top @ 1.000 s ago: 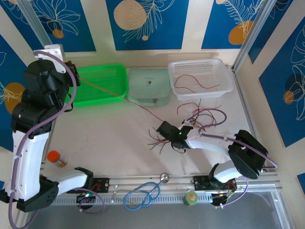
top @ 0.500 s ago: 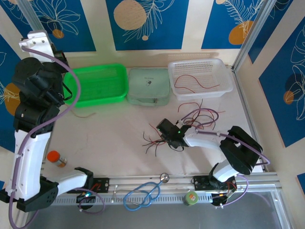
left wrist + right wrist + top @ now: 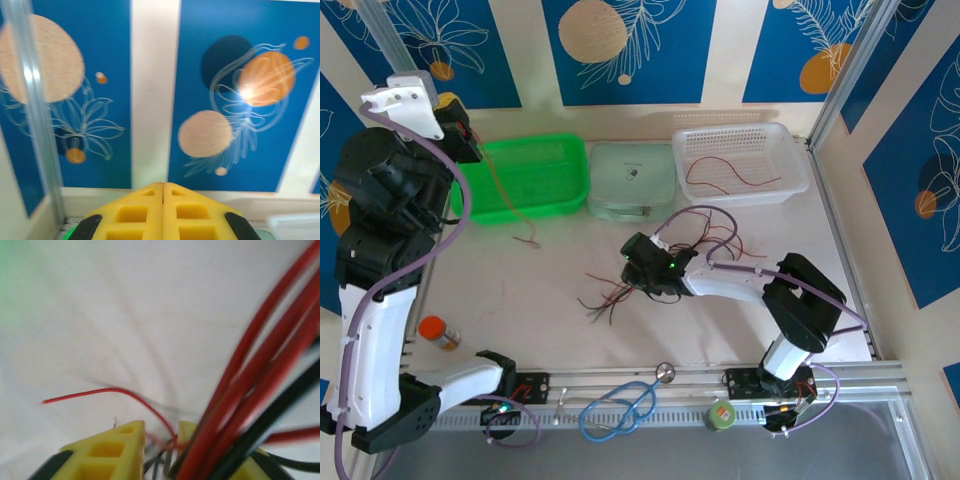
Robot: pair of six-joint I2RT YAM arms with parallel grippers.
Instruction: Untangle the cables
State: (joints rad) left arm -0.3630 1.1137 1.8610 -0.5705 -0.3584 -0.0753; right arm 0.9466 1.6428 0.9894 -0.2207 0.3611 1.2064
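**Top view**
- Cables (image 3: 608, 292): a red-and-black tangle on the table (image 3: 520, 300), with strands fanning toward the near left.
- Right end effector (image 3: 632, 268): low over the tangle's middle and touching it. The tangle spreads away from it to the near left and the far right.
- Left end effector (image 3: 460, 125): raised over the far-left end of the green tray, well apart from the tangle.
- Nearer arm: the right, clearly.
- Green tray (image 3: 560, 150): one thin strand (image 3: 515, 215) crosses its near rim and trails onto the table. The left end effector holds its upper end.
- Pale green box (image 3: 632, 180): lid on, standing between tray and basket, contents hidden.
- White basket (image 3: 790, 150): a few red strands (image 3: 730, 178) lie inside.

**Left wrist view**
- Left end effector (image 3: 163, 186): yellow fingers pressed together with no gap and no strand visible between them. It faces the blue wall panels.

**Right wrist view**
- Right end effector (image 3: 160, 430): fingers parted a little. Thin strands cross the gap and do not look pinched.
- Cables (image 3: 250, 370): red and black, running up and to the right past the right-hand finger.
- Judgement: any next grasp must single out one strand here, or the whole tangle will likely drag along.
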